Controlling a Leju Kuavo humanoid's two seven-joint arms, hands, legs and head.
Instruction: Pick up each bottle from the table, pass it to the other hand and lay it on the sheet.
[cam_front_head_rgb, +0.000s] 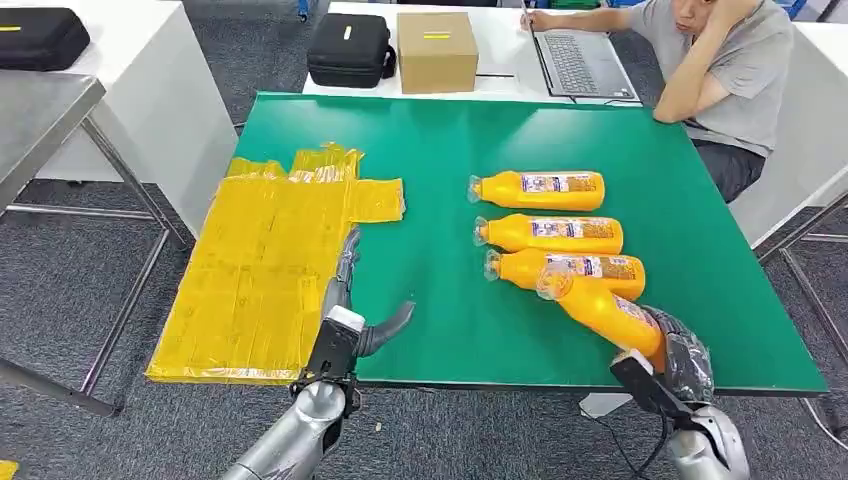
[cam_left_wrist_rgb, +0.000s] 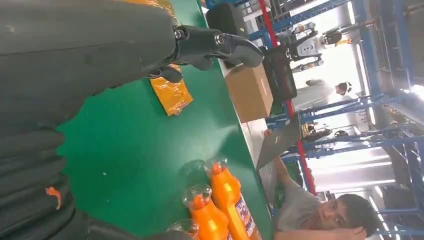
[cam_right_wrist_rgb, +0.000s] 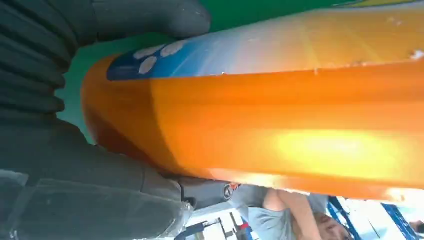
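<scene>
A: What were the largest elements of the scene?

B: A green table (cam_front_head_rgb: 500, 140) carried everything. On its left half lay the yellow sheet (cam_front_head_rgb: 265, 270), running from the near left corner toward the middle. On the right half lay three orange bottles (cam_front_head_rgb: 548, 234) in a stack from far to near, long axes left to right, clear caps pointing left toward the sheet.

A: And the bottle in play?

B: A fourth bottle, the held bottle (cam_front_head_rgb: 600, 310), was gripped by the right hand (cam_front_head_rgb: 675, 362) at the near right edge of the table. In the right wrist view the thumb and fingers wrapped around its base end. Its long axis ran diagonally, base at the hand, cap (cam_front_head_rgb: 553, 284) raised toward the far left, overlapping the nearest lying bottle in the head view.

A: How stood the receiving hand?

B: The left hand (cam_front_head_rgb: 350, 300) hovered at the sheet's right edge, holding nothing, fingers spread wide and thumb out to the right.

A: Which relation governed the hand-over?

B: Judged from this view, the cap end pointed across bare table toward the left hand, which stood well apart to the left. The neck was the free part nearest that hand.
</scene>
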